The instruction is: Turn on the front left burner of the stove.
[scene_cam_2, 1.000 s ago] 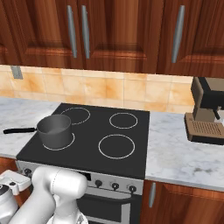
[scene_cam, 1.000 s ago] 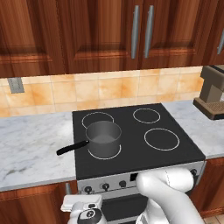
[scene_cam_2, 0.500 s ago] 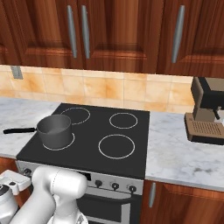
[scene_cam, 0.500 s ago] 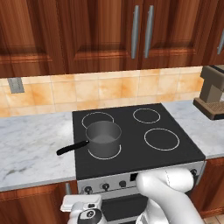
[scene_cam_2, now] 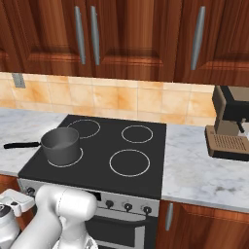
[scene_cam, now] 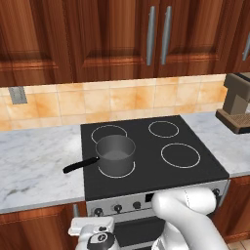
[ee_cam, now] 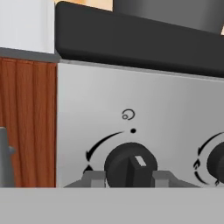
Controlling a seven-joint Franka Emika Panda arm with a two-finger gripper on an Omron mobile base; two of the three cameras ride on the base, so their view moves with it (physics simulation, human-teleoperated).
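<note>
Left base view: we see the stove (scene_cam: 195, 168), black glass on a silver panel, and the front left burner (scene_cam: 117, 173), a thin white ring under the grey saucepan (scene_cam: 115, 152), whose black handle points left over the marble counter (scene_cam: 34, 161).

Right base view: the front left burner (scene_cam_2: 78, 158) sits at the near-left corner.

Hand view: the gripper (ee_cam: 129, 178) brackets the leftmost knob (ee_cam: 130, 164), grey fingertips (ee_cam: 93, 178) flanking it; we cannot tell whether they pinch. The knob's white marker tilts up-left.
</note>
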